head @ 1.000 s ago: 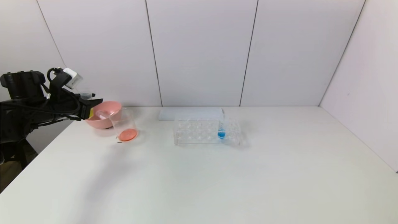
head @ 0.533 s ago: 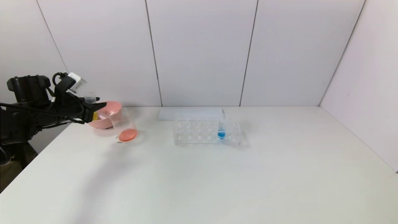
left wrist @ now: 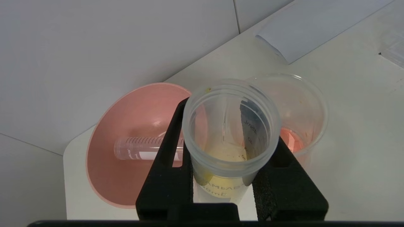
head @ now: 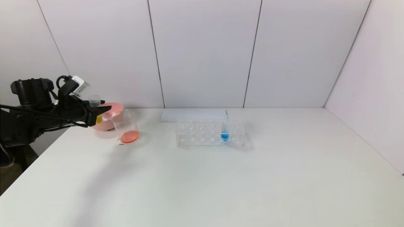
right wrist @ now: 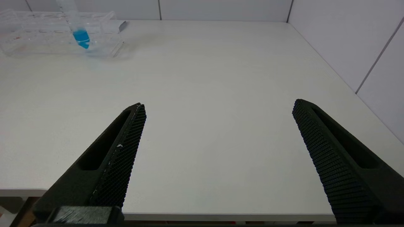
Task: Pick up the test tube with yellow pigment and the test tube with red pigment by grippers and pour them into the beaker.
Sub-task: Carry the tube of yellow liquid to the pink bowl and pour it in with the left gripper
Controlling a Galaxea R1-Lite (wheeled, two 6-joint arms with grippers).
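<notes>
The left end effector (head: 100, 111) gripped the yellow tube (left wrist: 229, 138) between its fingers, long axis near upright, mouth up, beside the beaker (head: 127, 128) and pink bowl (head: 110, 121). The right end effector (right wrist: 217, 151) hung open over the bench (head: 221, 176).

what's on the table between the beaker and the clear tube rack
Nothing. In the head view the stretch of white table between the beaker and the clear rack is bare; a white sheet lies farther back, behind the rack.
</notes>
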